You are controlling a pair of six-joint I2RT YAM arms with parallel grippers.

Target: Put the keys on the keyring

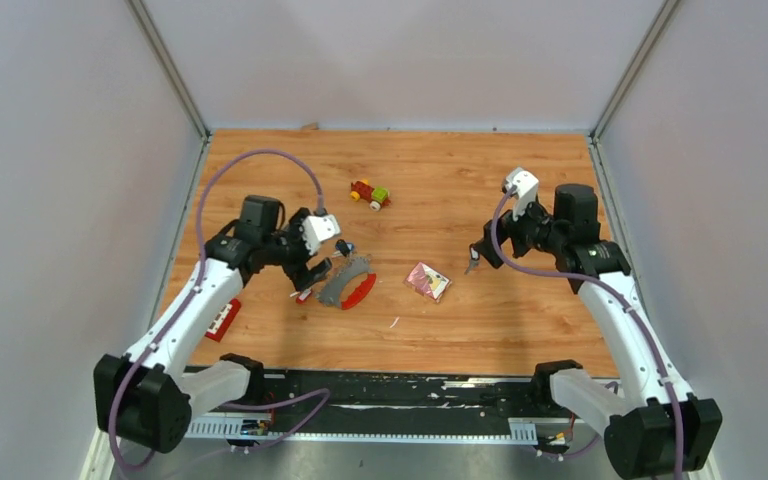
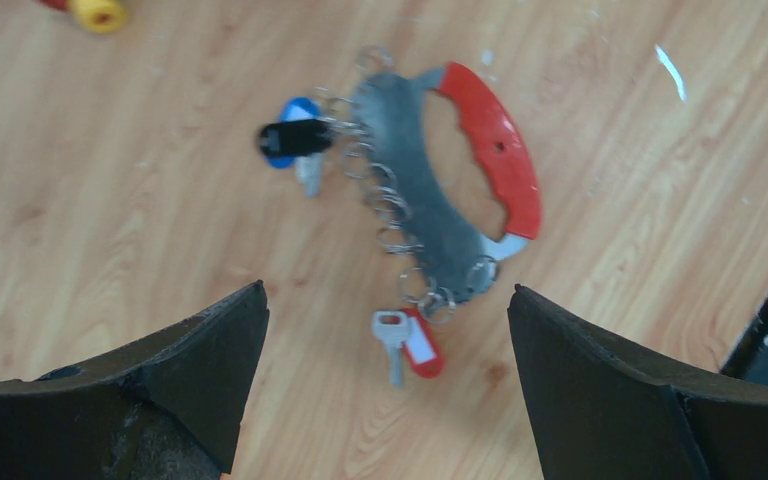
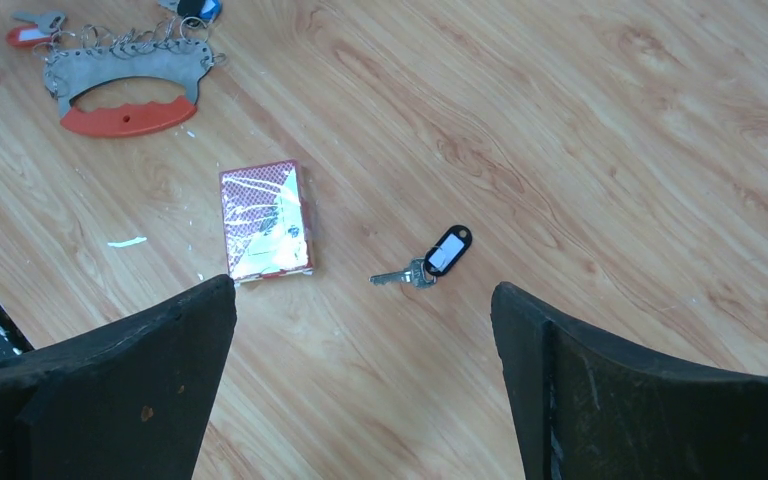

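Note:
The keyring [image 2: 430, 215] lies flat on the wooden table, a grey crescent edged with small rings joined to a red crescent [image 2: 495, 150]. A red-tagged key [image 2: 408, 345] lies at its near end, and blue- and black-tagged keys [image 2: 295, 140] at its far end; whether they hang on rings I cannot tell. My left gripper [image 2: 387, 295] hovers open above the red-tagged key. In the top view it [image 1: 310, 278] sits just left of the keyring [image 1: 350, 280]. A loose black-tagged key [image 3: 435, 258] lies apart, just ahead of my open, empty right gripper [image 3: 362, 290].
A pink foil packet [image 3: 265, 220] lies between the keyring and the loose key. A red-yellow-green toy car [image 1: 370, 193] stands farther back. A flat red piece [image 1: 223, 320] rests by the left arm. Grey walls enclose the table on three sides.

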